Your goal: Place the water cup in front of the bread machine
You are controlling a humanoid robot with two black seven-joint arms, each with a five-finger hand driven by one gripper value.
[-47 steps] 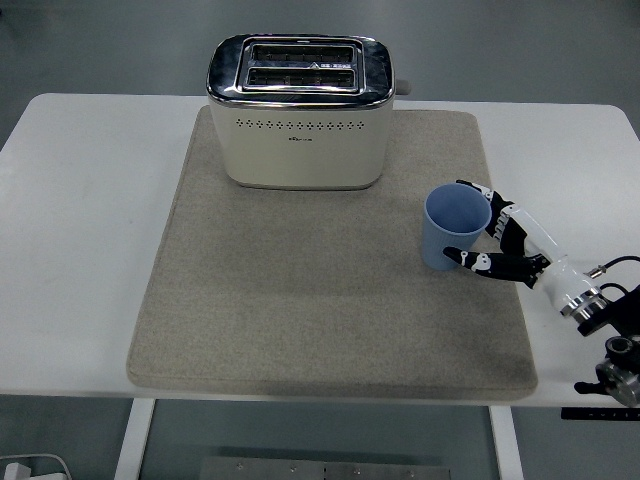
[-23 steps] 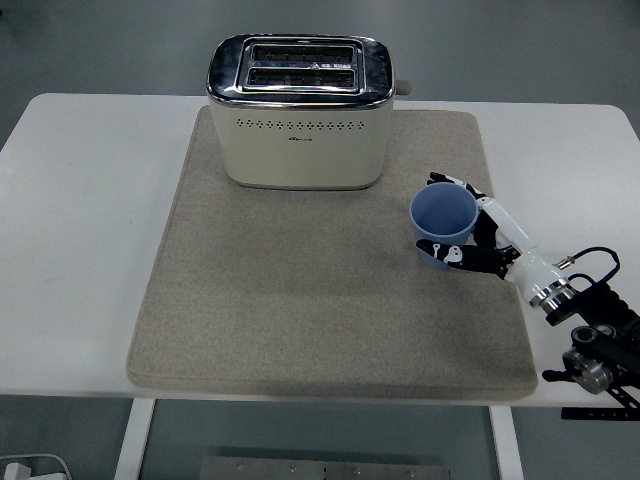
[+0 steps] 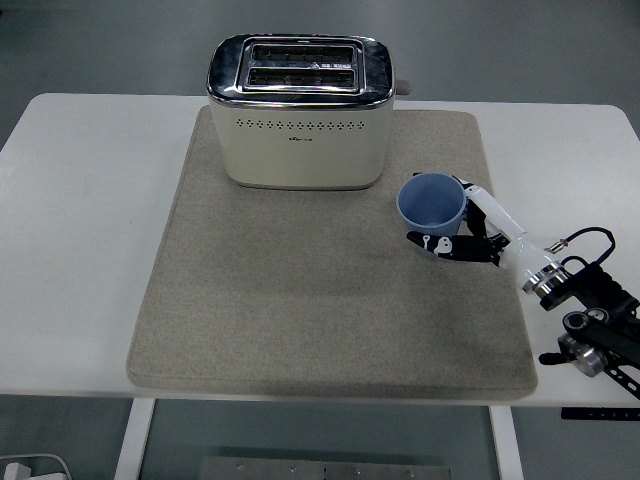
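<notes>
The blue water cup point(image 3: 431, 203) stood upright, mouth up, at the right of centre of the frame, over the right part of the grey mat point(image 3: 300, 300). We could not tell whether its base rested on the mat or hung just above it. The bread machine point(image 3: 300, 112) sat at the upper centre, and the bare stretch of mat in front of it lay to the cup's left and slightly lower in the frame, so we judged the coming move to be a leftward carry.

Our right hand point(image 3: 465, 232) came in from the lower right edge and was wrapped around the cup's right side, fingers point(image 3: 428, 242) on the near and far sides of its wall, grasping it. Only this arm was in the frame, the left being out of view.
</notes>
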